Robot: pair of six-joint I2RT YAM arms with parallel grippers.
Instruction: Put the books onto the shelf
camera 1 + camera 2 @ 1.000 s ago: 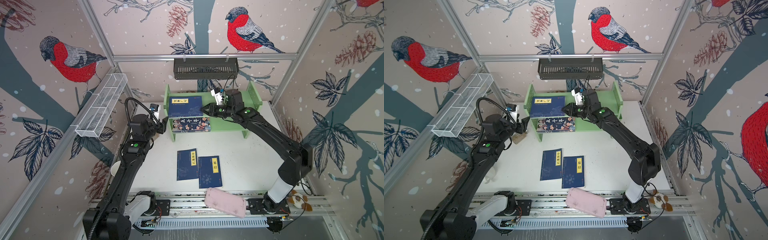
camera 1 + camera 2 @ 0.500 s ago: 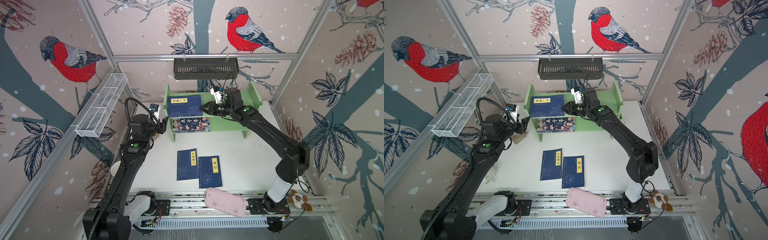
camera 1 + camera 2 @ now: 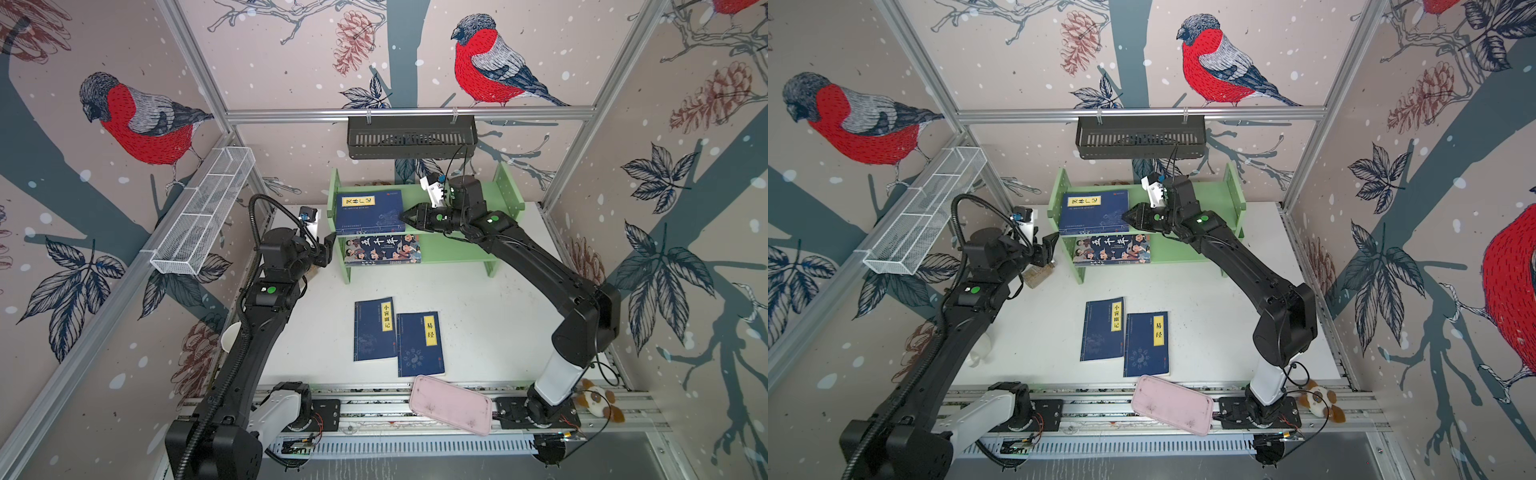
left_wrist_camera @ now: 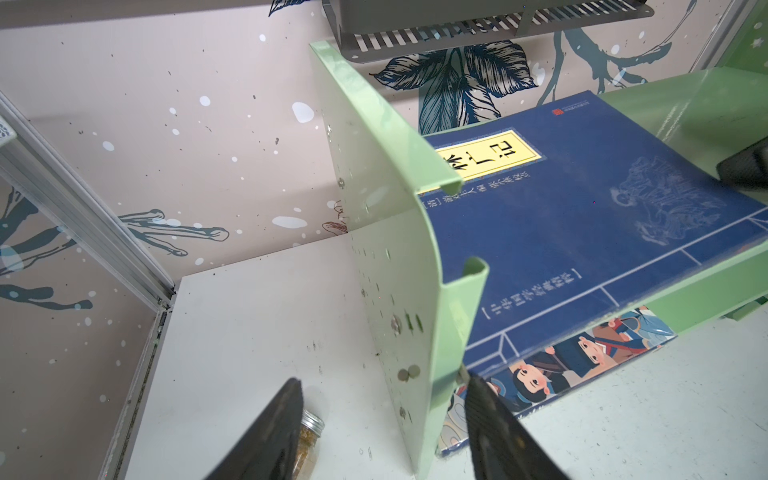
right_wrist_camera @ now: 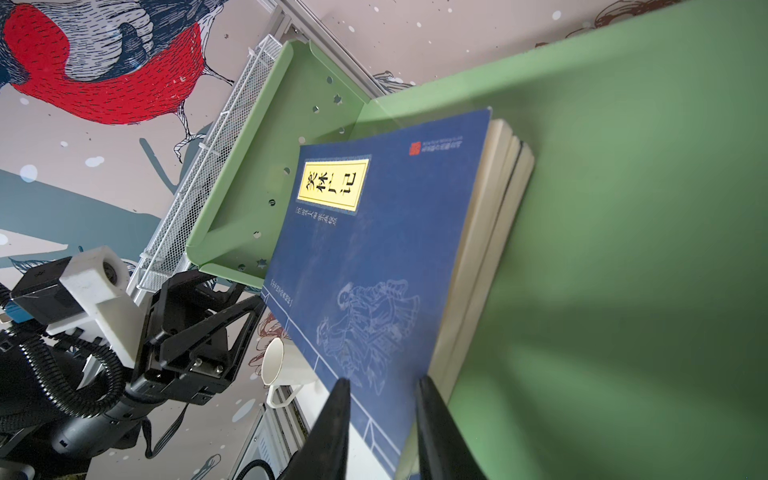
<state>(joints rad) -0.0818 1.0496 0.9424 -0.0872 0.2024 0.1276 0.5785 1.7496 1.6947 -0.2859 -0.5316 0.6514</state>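
Light green and two-tiered, the metal shelf (image 3: pixel 509 189) with upright side panels is our landmark at the back of the white worktop (image 3: pixel 478 324). On its upper tier a stack of navy-blue books lies flat against the left panel. The top paperback (image 3: pixel 370 210) shows its yellow title label, and in the right wrist view we see cream page edges beneath it. On the lower tier lies the larger book with cartoon figures and white characters (image 3: pixel 382 248). In front of the shelf, well apart from it, a loose navy-blue paperback (image 3: pixel 374 328) and a second loose paperback (image 3: pixel 419 343) lie flat, edges touching.

Our right arm rises from the near rail and bends at a raised elbow in front of the shelf's right end. Its forearm reaches across to the upper tier. The right tool (image 3: pixel 402 216) lies level, pointing at the left panel, its tips at the stack's right edge. Its jaws are narrow, one finger over the cover and one by the page edges; we cannot tell whether they pinch.

Our left arm stretches up to the shelf's left panel, wrist bent toward it. The left tool (image 4: pixel 384 378) stands wide, straddling the panel's front edge, with the outer finger clear of the panel. A small glass jar with a metal lid (image 4: pixel 309 432) stands just outside that panel.
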